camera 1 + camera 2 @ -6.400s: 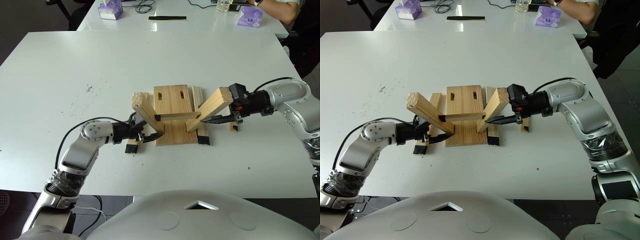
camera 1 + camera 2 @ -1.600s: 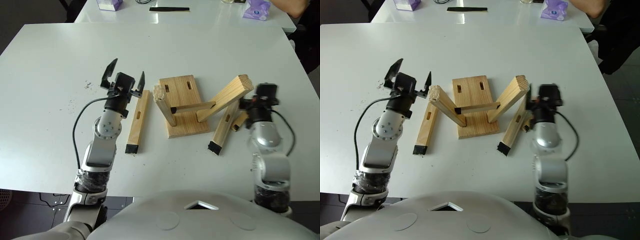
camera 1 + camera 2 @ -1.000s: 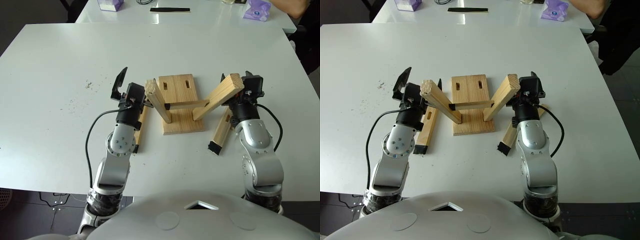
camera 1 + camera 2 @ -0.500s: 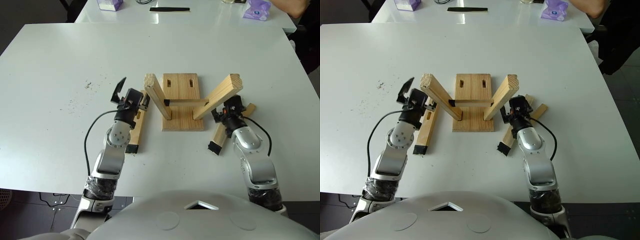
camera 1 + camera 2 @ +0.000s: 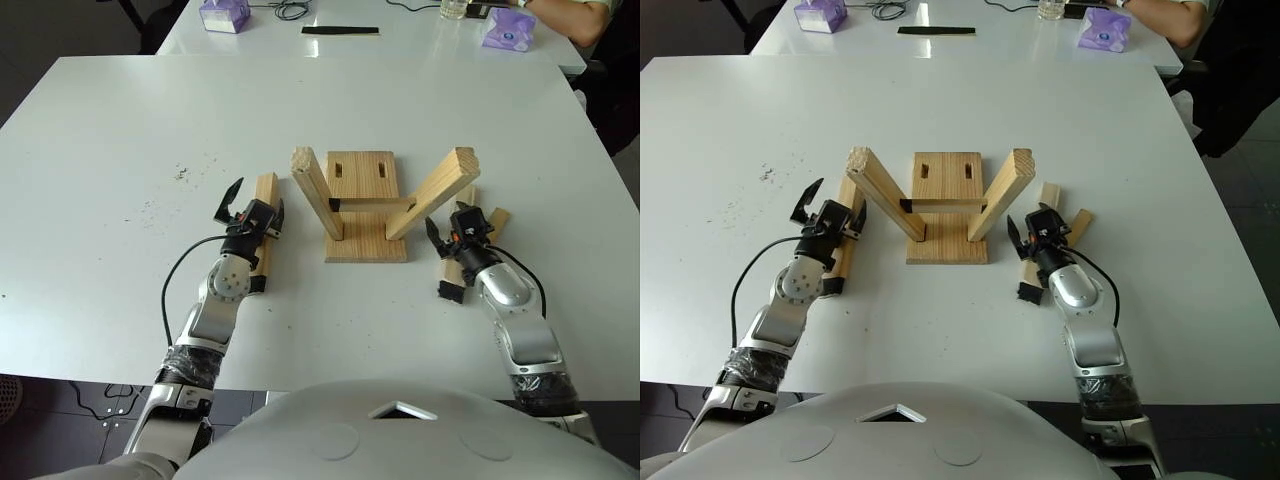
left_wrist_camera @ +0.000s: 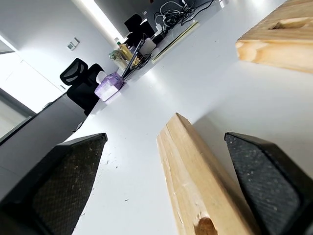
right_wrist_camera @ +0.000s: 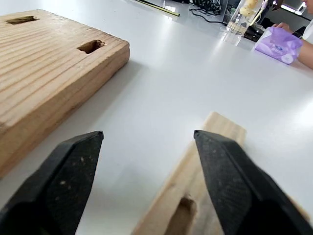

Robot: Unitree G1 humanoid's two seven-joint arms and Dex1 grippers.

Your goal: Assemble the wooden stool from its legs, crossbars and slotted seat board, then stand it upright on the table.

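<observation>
Centre-left, a loose leg (image 6: 195,186) lies between the left gripper (image 5: 252,203)'s open fingers. Centre-right, the right gripper (image 5: 465,222), fingers also spread, straddles another leg (image 7: 205,147). Both arms stretch low over the surface (image 5: 120,140).

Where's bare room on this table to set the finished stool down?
Bare: the table beyond the seat board, and the near strip in front of it. Crowded: either side of the board, with loose legs under the left end effector and right end effector.

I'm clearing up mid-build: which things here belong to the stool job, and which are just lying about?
Job: slotted seat board; standing legs and, joined by a crossbar; left loose leg at the left gripper; right loose leg at the right gripper; short crossbar.
Lying about: purple tissue packs, black strip, on the far table.
</observation>
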